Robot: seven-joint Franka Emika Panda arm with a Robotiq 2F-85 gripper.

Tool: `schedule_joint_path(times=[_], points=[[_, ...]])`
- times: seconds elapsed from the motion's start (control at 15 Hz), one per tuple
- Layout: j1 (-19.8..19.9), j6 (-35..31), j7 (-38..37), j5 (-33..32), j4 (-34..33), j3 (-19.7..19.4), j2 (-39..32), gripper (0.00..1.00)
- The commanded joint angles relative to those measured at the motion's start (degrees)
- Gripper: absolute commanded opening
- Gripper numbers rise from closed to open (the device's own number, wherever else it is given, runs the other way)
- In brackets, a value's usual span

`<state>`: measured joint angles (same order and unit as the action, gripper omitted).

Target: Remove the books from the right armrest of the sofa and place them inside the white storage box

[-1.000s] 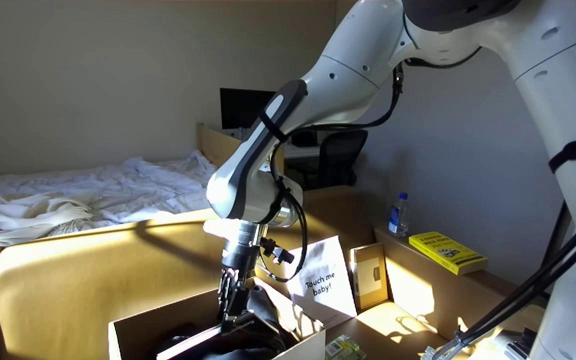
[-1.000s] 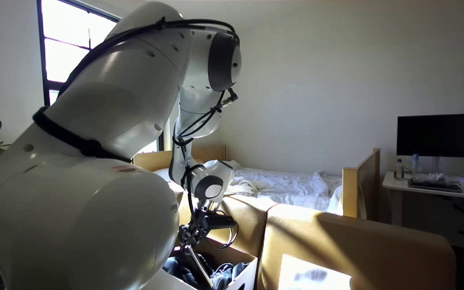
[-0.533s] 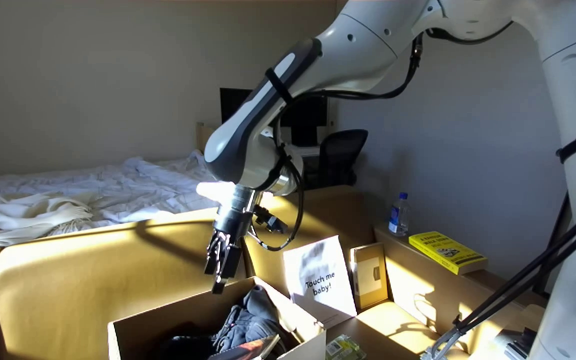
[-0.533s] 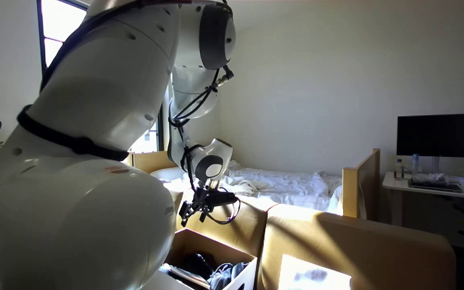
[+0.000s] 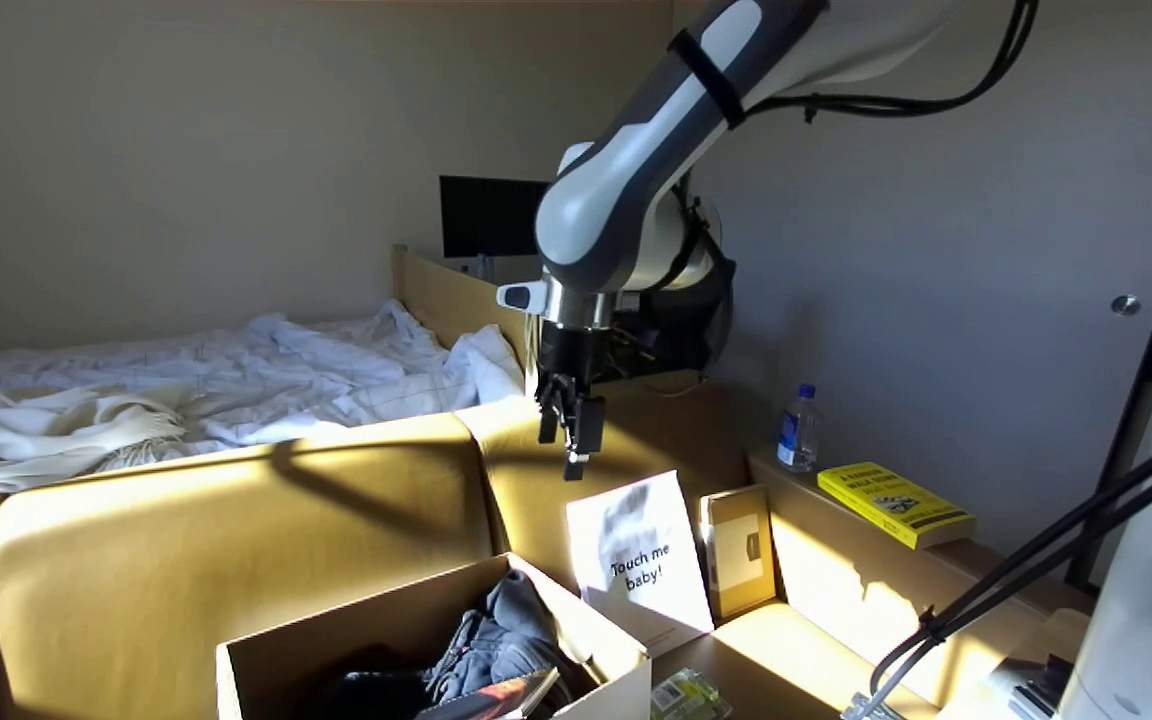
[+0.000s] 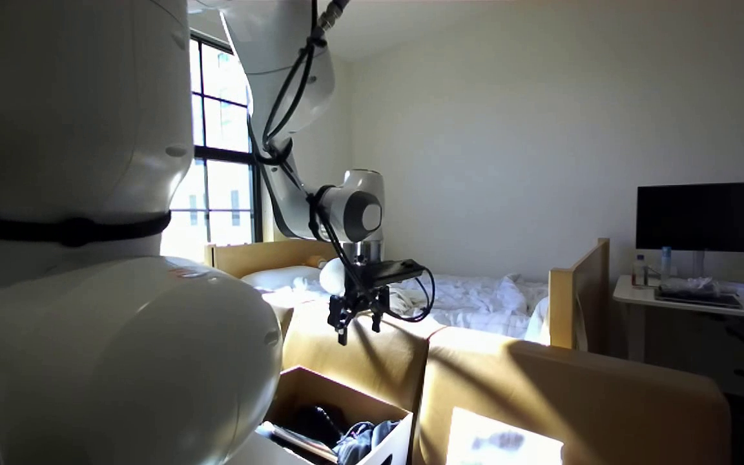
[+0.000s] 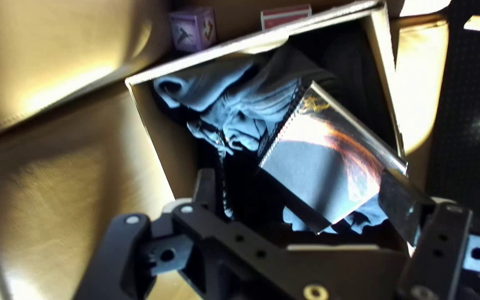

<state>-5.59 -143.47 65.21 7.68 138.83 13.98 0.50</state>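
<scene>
Up and across from the white storage box [image 5: 626, 690], in both exterior views, the gripper [image 5: 561, 457] has swung; fetching the yellow book [image 5: 896, 503] off the armrest [image 5: 826, 575] of the sofa [image 5: 226, 530] looks next. Wrist view: fingers [image 7: 402, 204] apart, glossy book [image 7: 327, 154] inside the box.

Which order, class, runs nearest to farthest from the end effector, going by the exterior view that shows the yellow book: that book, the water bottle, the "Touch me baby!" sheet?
1. "Touch me baby!" sheet: below the end effector, slightly right.
2. Water bottle: farther right, at the far end of the armrest.
3. Yellow book: farthest right, flat on the same armrest.
</scene>
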Motion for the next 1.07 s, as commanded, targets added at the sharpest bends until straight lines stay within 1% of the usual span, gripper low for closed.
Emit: schedule_joint_path(times=[0.0, 0.2, 0.33, 0.47, 0.6, 0.67, 0.73, 0.8, 0.87, 1.0], points=[[1.41, 5.86, -8.35, -11.66, 8.19, -5.43, 12.72, 1.00], [5.21, 7.73, -13.00, -21.52, 11.34, -10.64, 17.68, 1.00], [9.03, 6.47, -16.35, -29.63, 12.98, -13.44, 19.37, 1.00], [12.71, 5.91, -20.85, -37.67, 13.62, -15.20, 20.04, 1.00], [15.51, 7.67, -26.88, -44.91, 12.94, -15.67, 19.99, 1.00], [15.68, 10.83, -30.35, -46.78, 11.79, -15.15, 20.16, 1.00], [14.49, 14.03, -33.05, -46.61, 10.33, -14.52, 20.85, 1.00], [13.34, 9.96, -27.78, -45.12, 11.39, -18.05, 18.96, 1.00], [13.02, 11.65, -29.76, -45.57, 10.74, -17.74, 19.27, 1.00], [12.52, 13.24, -31.20, -45.65, 9.90, -16.94, 19.82, 1.00]])
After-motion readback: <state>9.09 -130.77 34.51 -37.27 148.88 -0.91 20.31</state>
